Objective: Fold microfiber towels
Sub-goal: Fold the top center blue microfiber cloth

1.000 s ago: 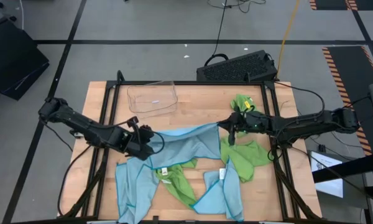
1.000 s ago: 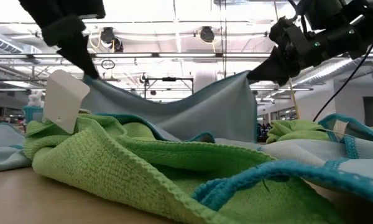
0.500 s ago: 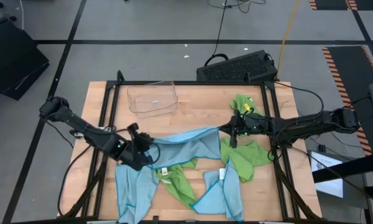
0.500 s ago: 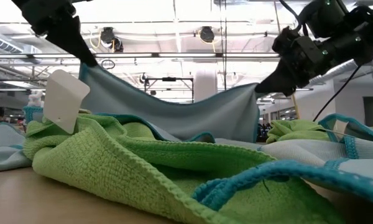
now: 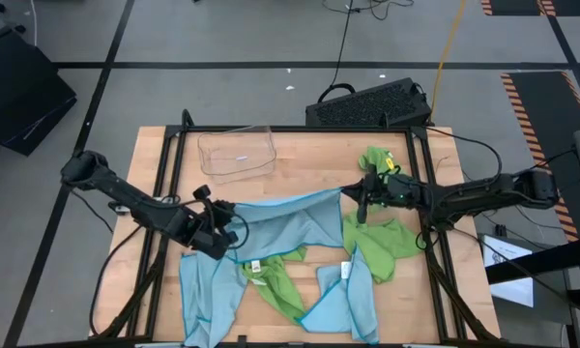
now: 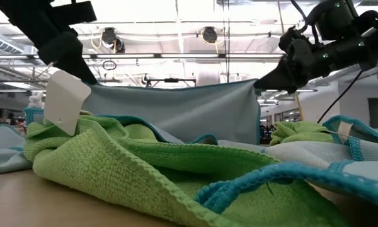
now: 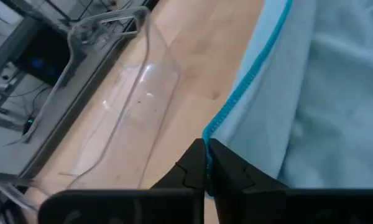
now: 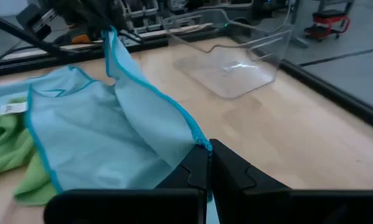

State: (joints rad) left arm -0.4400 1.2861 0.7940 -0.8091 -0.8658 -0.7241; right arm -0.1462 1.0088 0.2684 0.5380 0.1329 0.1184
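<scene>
The left end effector (image 5: 224, 228) was closed tight on one corner of a light blue towel (image 5: 285, 224), and the right end effector (image 5: 353, 200) was clamped in the same way on the opposite corner; each wrist view showed the two dark fingers pressed together over the teal hem. The towel hung between them above the middle of the desk (image 5: 309, 159), its top edge drawn nearly straight in the low view. Counted from the high view: at least three light blue towels, namely the held one, one at the front left (image 5: 205, 290) and one at the front centre (image 5: 348, 300); and at least three lime green towels, one at the front centre (image 5: 275, 282), one under the right arm (image 5: 382, 242) and a bunched one at the rear right (image 5: 375, 159). One clear plastic tray (image 5: 237, 155) stood at the rear left of the desk. The low view showed a white tag (image 6: 66, 102) standing up from the nearest green towel. The high view alone showed the large black case-like object on the floor behind the desk.
</scene>
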